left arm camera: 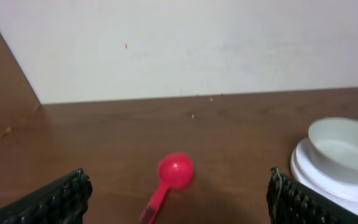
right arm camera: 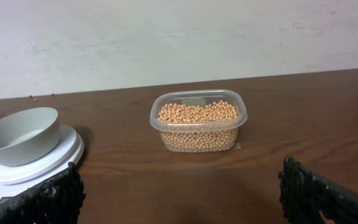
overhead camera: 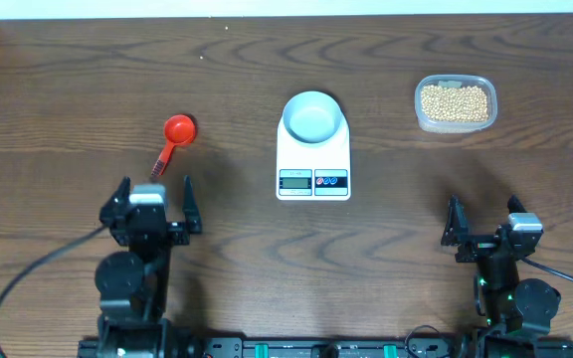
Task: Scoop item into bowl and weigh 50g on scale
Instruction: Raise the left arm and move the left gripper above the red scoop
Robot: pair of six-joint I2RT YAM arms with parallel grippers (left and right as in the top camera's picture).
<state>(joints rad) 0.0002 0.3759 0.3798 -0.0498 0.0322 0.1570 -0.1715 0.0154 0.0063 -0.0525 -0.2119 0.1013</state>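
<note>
overhead, the left gripper hangs with jaws spread and empty, near the red scoop, whose handle points back toward it. at centre the bowl sits empty on the scale. further right the beans fill the clear tub, and the right gripper hangs wide open, holding nothing. scooping looks not yet begun; the next move calls for pinching the scoop's thin handle squarely.

The white rectangular scale lies flat at mid-table, its grey display and round red and blue buttons on the near edge. The small white bowl, pale bluish inside, stands upright and empty on the scale's far half. Tan-yellow soybeans fill a clear plastic tub well apart to the right.
</note>
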